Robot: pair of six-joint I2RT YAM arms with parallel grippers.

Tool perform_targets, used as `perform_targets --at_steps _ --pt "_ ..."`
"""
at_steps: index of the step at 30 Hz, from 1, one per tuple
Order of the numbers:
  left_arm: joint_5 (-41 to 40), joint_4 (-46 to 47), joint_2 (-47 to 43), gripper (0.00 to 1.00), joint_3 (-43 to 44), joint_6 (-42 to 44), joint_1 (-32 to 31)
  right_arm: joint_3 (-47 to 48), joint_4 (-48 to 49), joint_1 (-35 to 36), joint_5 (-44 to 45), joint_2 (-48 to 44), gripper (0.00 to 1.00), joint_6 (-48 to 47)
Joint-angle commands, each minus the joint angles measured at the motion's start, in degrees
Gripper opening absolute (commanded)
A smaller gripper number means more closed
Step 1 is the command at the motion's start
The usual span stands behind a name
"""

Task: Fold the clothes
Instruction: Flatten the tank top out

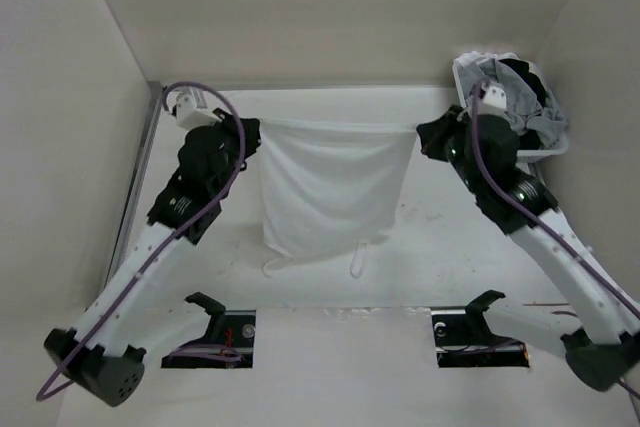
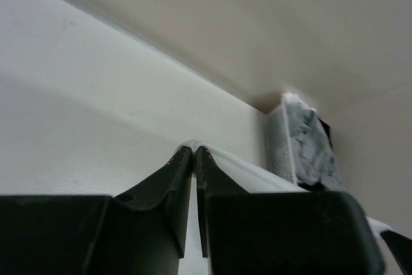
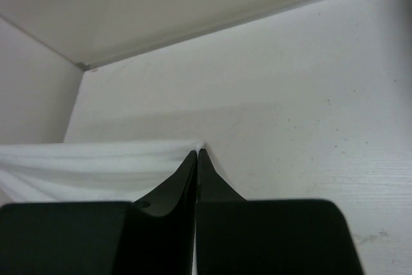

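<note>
The left gripper [image 1: 250, 129] and right gripper [image 1: 424, 133] are each pinching a top corner of the white garment [image 1: 330, 192], holding it spread above the table [image 1: 470, 257]; next, it probably needs lowering flat, evenly.

The garment [image 1: 335, 192] is showing plain white, its strings [image 1: 357, 259] white too. At two o'clock the basket [image 1: 463, 72] is showing white, its clothing [image 1: 520, 97] grey and black. The left hand [image 1: 252, 129] and right hand [image 1: 428, 135] are looking black, the counter [image 1: 440, 247] white.
</note>
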Motion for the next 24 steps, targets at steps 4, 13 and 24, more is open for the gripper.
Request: perform_targets --at_steps 4,13,24 --pt "7.0 10.0 17.6 0.06 13.2 -0.8 9.5 16.4 9.6 -11.3 -16.5 18.6 0.0 -1.0" --pt "9.8 10.0 22.6 0.06 24.1 0.7 12.2 30.2 3.8 -14.0 -18.7 22.4 0.0 -3.1" --pt "5.5 15.1 10.1 0.06 -9.4 -2.8 8.1 -11.9 14.5 -11.9 -17.4 4.2 0.0 3.4"
